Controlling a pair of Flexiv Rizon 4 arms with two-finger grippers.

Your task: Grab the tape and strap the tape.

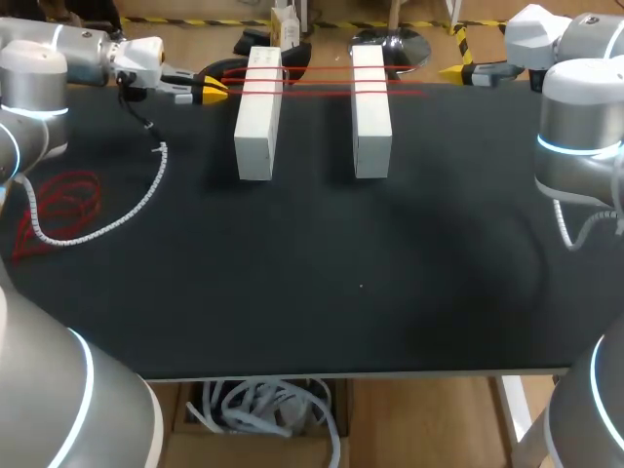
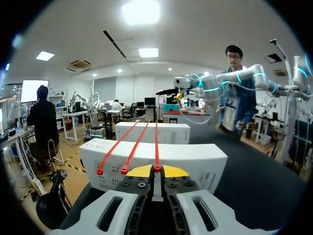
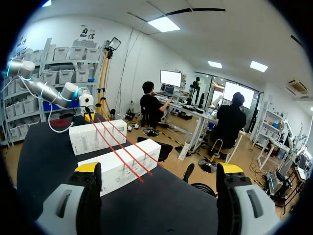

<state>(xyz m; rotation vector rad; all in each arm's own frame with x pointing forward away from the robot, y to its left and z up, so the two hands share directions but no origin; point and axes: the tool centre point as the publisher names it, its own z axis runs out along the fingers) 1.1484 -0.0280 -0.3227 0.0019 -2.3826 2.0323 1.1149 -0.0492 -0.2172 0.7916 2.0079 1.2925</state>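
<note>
Two white boxes [image 1: 258,117] [image 1: 370,112] lie side by side at the table's far edge. Three strands of red tape [image 1: 322,80] run across their tops. My left gripper [image 1: 213,91] sits just left of the left box, shut on the end of one red strand [image 2: 156,164]; the two other strand ends [image 2: 124,170] stick out past the near box's edge. My right gripper [image 1: 458,70] hovers open at the far right, apart from the boxes [image 3: 122,164] and the tape [image 3: 127,156], with nothing between its fingers [image 3: 88,171].
A loose heap of red tape [image 1: 58,210] lies at the table's left side. A white coiled cable [image 1: 132,210] from my left arm curves over the table beside it.
</note>
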